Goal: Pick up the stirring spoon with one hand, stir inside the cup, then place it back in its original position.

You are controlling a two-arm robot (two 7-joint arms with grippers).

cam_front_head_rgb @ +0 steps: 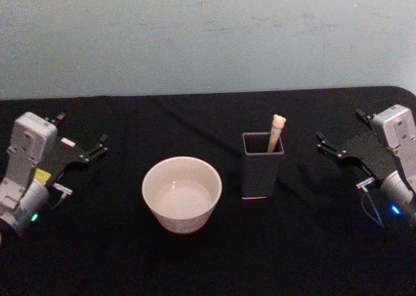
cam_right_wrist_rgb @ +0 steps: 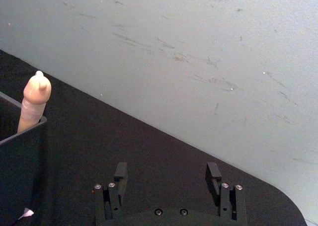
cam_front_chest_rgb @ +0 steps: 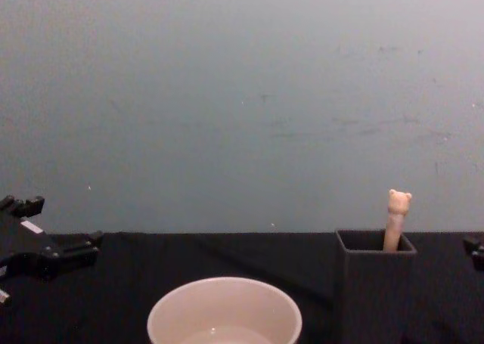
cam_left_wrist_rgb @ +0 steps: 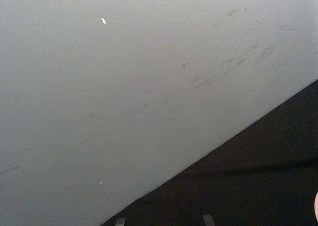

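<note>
The stirring spoon (cam_front_head_rgb: 276, 133) stands handle-up in a dark grey square holder (cam_front_head_rgb: 261, 166), its beige bear-head top (cam_front_chest_rgb: 398, 202) poking above the rim; its bowl is hidden inside. The cream-white cup (cam_front_head_rgb: 182, 193) sits to the left of the holder, near the table's middle. My left gripper (cam_front_head_rgb: 81, 132) rests open at the far left, well away from the cup. My right gripper (cam_front_head_rgb: 341, 128) rests open at the far right, some way right of the holder. The right wrist view shows its fingers (cam_right_wrist_rgb: 120, 174) spread with nothing between them, and the spoon handle (cam_right_wrist_rgb: 34, 103) off to one side.
A black cloth (cam_front_head_rgb: 208, 263) covers the table, with a pale blue-grey wall (cam_front_head_rgb: 208, 36) right behind it. Open cloth lies between each gripper and the cup and holder. The table's right back corner (cam_front_head_rgb: 406, 91) is rounded.
</note>
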